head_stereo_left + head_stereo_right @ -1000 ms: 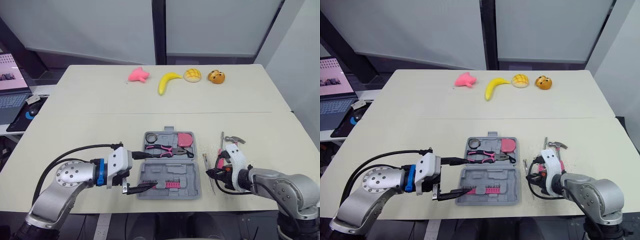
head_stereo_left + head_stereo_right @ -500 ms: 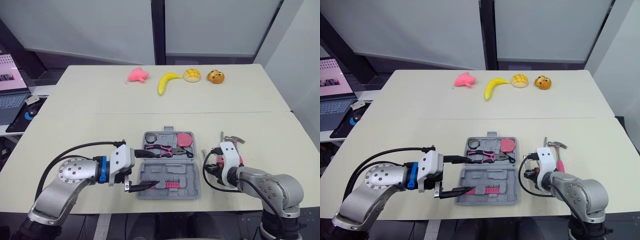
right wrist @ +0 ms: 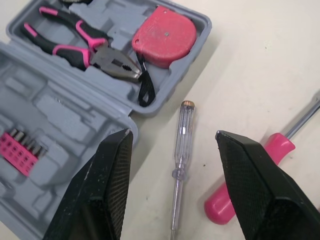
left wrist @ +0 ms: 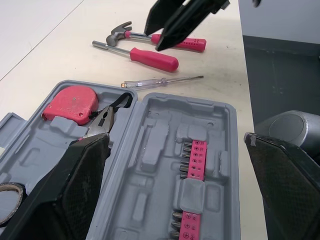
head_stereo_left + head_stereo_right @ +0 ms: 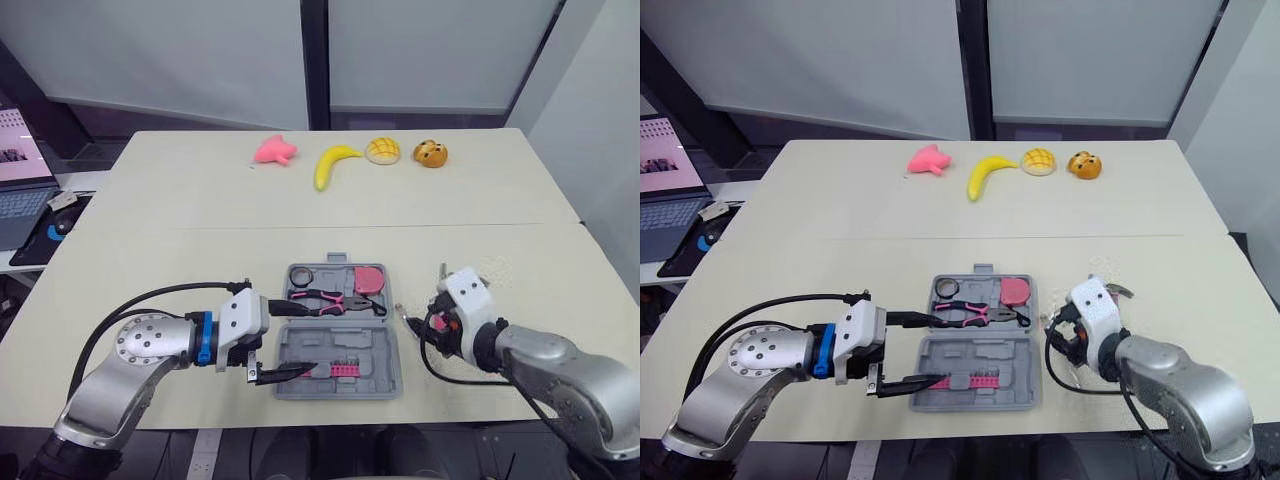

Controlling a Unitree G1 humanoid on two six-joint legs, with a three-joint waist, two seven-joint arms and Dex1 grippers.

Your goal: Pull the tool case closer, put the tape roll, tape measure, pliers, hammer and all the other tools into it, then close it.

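Beside the tool case (image 5: 372, 350), right gripper (image 3: 175, 137) gapes over the clear screwdriver (image 3: 179, 150), likely to grab it; left gripper (image 5: 288, 338) gapes too.

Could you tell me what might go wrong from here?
The right end effector is open over the clear screwdriver, which lies flat on the table and may slip from a pinch. The pink screwdriver lies close and could get nudged. The left end effector is open, not gripping the tool case, so a bump might shift it.

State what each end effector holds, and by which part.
Nothing is held: left end effector open at the tool case, right end effector open over the clear screwdriver.
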